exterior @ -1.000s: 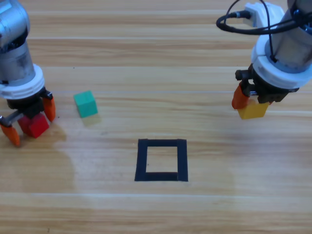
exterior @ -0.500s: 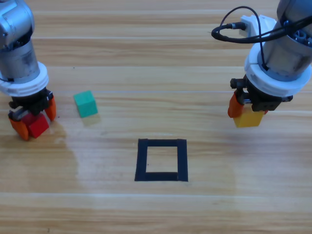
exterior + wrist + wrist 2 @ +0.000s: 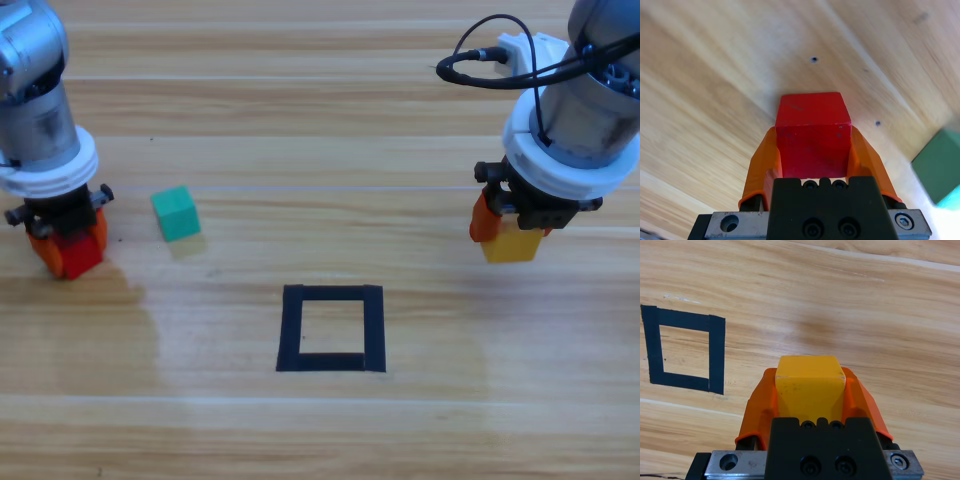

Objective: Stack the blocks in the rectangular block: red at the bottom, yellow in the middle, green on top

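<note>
We judge that the step in hand is to carry the red cube point(image 3: 76, 254) to the rectangular block point(image 3: 331, 328), because red must go at the bottom. Our left end effector point(image 3: 65, 243) is closed on the red cube at the left side of the surface point(image 3: 320, 130), and in the left wrist view the two orange jaws press both sides of it. To do this well, we should lift it straight up first, pass clear of the green cube point(image 3: 176, 213) that lies just beside on the right, and put the red cube down flat inside the tape outline, with its sides parallel to the tape. Our right end effector point(image 3: 508, 236) holds the yellow cube point(image 3: 514, 243) between its jaws, at the right side, well apart from the outline; it should wait until red is placed. Both arms come down steeply, with the wrists pointing nearly straight to the surface.
</note>
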Controlling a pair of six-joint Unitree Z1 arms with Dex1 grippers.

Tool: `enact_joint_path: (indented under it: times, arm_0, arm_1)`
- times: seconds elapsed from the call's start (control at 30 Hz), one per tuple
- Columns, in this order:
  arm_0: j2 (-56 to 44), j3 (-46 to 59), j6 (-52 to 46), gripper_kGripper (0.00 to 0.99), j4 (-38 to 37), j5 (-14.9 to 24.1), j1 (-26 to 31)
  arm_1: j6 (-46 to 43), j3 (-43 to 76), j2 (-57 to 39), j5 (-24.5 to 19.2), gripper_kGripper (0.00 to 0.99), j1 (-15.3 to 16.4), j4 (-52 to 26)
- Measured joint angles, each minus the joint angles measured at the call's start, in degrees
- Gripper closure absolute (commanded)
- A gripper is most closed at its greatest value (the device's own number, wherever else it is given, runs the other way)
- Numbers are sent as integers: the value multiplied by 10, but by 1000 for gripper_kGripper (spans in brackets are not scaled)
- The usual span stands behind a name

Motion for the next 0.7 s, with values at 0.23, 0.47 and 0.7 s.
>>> enact_joint_path:
  times: [0.23,0.47,0.7]
  arm_0:
    - [-97,56,221,932,-64,-57,1]
    - [-240,92,417,967,-26,-108,-15]
    - [-232,84,419,967,-17,-58,-172]
  arm_1:
    - [7,6,0,-17,976,0,0]
    - [15,11,-1,-22,975,0,0]
    - [28,14,-3,-22,975,0,0]
